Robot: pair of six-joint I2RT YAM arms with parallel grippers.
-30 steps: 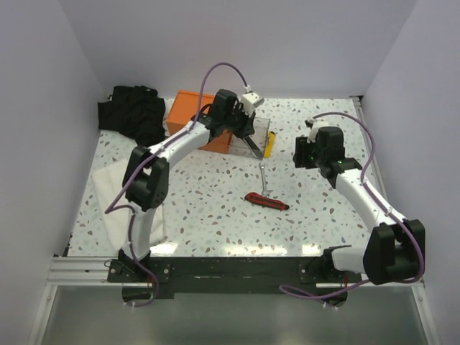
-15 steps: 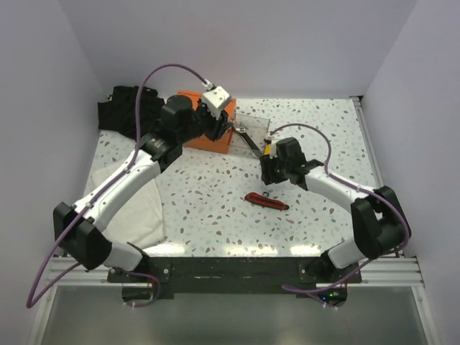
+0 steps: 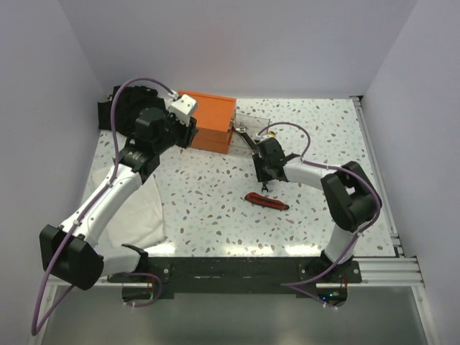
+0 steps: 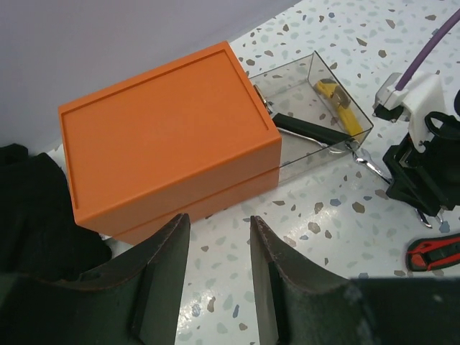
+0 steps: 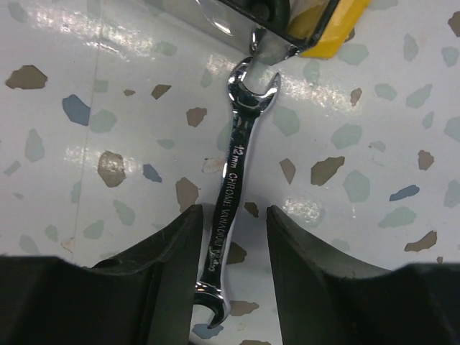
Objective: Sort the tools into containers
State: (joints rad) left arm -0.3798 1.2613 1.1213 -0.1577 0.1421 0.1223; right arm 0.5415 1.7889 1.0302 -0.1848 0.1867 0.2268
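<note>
A silver wrench [image 5: 233,194] lies flat on the table between the open fingers of my right gripper [image 5: 231,212], nearer the left finger; its head touches the clear tray's [image 5: 231,16] corner. From above, my right gripper [image 3: 264,175] stands low over this wrench [image 3: 265,187]. The clear tray [image 4: 290,72] juts from the orange box [image 4: 165,136] and holds the dark-handled tool [image 4: 309,129] and the yellow knife [image 4: 336,104]. The red-and-black knife [image 3: 266,202] lies on the table nearer me. My left gripper [image 4: 219,223] is open and empty, above the table in front of the box.
A black cloth bundle [image 3: 118,108] lies left of the orange box [image 3: 208,118]. A white cloth [image 3: 136,215] covers the table's near left, under my left arm. White walls close in the back and both sides.
My left arm has swung left, from the clear tray to the front of the orange box. My right arm has moved left and come down over the wrench.
</note>
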